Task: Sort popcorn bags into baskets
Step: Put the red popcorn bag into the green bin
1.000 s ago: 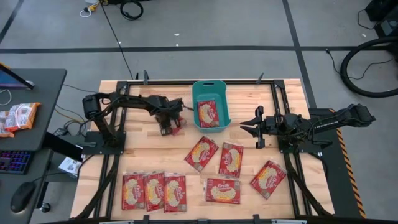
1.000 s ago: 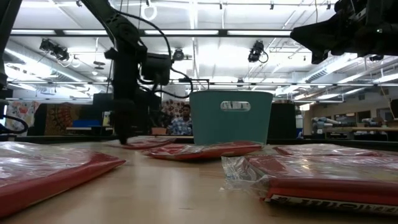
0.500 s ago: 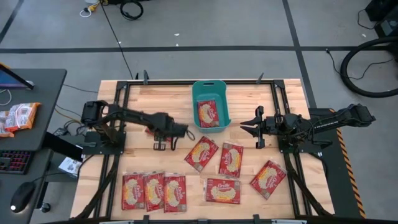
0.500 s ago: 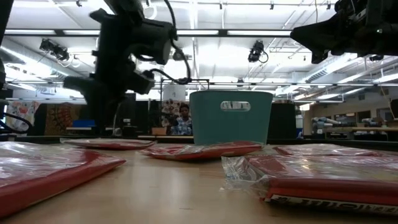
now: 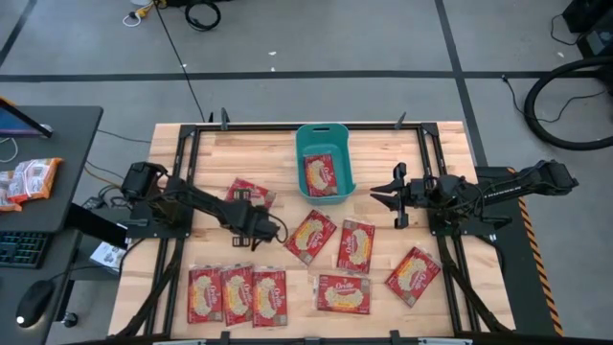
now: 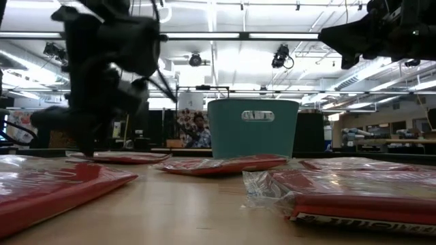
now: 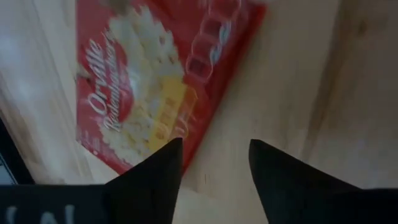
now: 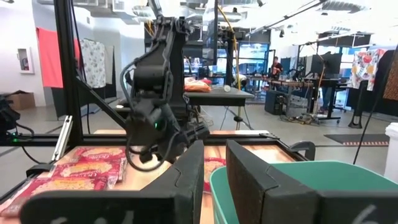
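Observation:
Red popcorn bags lie flat on the wooden table in the high view: one left of the basket (image 5: 251, 193), two mid-table (image 5: 309, 236) (image 5: 355, 245), and several along the near edge (image 5: 237, 294). One more bag (image 5: 321, 174) lies inside the teal basket (image 5: 325, 134) at the far middle. My left gripper (image 5: 257, 233) hangs open over bare wood between these bags. In its wrist view the open fingers (image 7: 214, 149) stand just short of a red bag (image 7: 143, 93) and touch nothing. My right gripper (image 5: 381, 196) waits open to the right of the basket.
Black frame rails (image 5: 182, 172) run along the table's left and right sides. A side desk at the left holds orange-and-white snack packets (image 5: 29, 179) and a keyboard. Bare wood shows on the far left of the table and between the bag rows. In the low view, bags (image 6: 340, 190) fill the foreground.
My left gripper has swung from beside the basket's left wall toward the near edge, coming down over bare wood. The bag it stood over then now lies uncovered on the table left of the basket. The right arm has kept still.

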`<action>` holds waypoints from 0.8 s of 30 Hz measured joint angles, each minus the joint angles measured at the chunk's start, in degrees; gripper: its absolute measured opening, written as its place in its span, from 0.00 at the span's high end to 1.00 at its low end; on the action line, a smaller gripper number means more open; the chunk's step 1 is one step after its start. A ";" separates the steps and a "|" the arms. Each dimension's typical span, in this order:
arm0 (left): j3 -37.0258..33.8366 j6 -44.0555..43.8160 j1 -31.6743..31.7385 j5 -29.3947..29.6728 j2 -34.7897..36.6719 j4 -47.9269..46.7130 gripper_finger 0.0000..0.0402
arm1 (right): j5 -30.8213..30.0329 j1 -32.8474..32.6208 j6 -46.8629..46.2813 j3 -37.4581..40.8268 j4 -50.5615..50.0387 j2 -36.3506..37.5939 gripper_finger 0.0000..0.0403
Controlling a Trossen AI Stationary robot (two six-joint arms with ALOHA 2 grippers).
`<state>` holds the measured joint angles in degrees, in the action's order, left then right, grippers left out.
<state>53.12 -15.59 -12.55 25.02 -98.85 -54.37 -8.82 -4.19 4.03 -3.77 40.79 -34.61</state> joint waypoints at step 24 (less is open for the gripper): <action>-8.59 10.11 -0.21 12.01 0.24 10.82 0.50 | -0.02 0.00 0.08 0.00 0.66 0.00 0.82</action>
<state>44.53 -5.48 -12.75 37.03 -98.61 -43.55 -8.84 -4.19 4.11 -3.77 41.45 -34.61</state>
